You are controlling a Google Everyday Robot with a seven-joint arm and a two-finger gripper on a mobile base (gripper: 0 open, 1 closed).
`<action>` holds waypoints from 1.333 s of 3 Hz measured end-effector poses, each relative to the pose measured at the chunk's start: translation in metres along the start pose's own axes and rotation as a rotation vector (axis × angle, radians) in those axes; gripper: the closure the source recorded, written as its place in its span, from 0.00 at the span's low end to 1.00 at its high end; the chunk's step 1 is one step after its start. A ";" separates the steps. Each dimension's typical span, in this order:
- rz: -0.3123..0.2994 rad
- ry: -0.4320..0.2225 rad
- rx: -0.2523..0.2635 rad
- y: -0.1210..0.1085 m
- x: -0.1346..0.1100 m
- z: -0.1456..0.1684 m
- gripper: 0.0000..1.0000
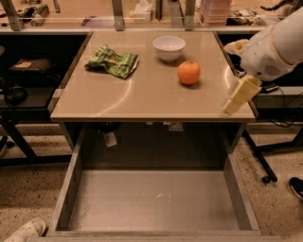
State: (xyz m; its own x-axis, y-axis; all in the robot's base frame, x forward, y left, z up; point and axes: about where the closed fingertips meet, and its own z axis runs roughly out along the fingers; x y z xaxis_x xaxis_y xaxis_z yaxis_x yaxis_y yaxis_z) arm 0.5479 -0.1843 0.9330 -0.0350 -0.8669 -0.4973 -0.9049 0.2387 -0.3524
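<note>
My gripper [236, 103] hangs from the white arm [277, 47] at the right, over the front right corner of the tan table [142, 101]. It holds nothing that I can see. The nearest thing is an orange [189, 73] on the table, to the gripper's upper left and apart from it. A white bowl [169, 47] stands just behind the orange. A crumpled green chip bag [112, 61] lies at the back left of the table. Below the table's front edge a grey drawer [156, 203] is pulled fully open with nothing inside.
Dark shelving and cables [19, 90] stand left of the table. A black wheeled stand leg [265, 170] is on the floor at the right. A white shoe [23, 231] shows at bottom left and a dark shoe [297, 186] at the right edge. Clutter lines the back counter [142, 9].
</note>
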 end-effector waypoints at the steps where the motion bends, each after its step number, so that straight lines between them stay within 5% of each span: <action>1: 0.059 -0.176 -0.002 -0.023 -0.003 0.020 0.00; 2: 0.121 -0.251 -0.002 -0.041 0.011 0.039 0.00; 4: 0.129 -0.259 0.038 -0.060 0.014 0.055 0.00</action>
State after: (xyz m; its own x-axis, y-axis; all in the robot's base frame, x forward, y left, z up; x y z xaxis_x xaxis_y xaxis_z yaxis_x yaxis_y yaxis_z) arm 0.6253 -0.1865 0.9041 -0.0345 -0.6886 -0.7243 -0.8836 0.3597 -0.2999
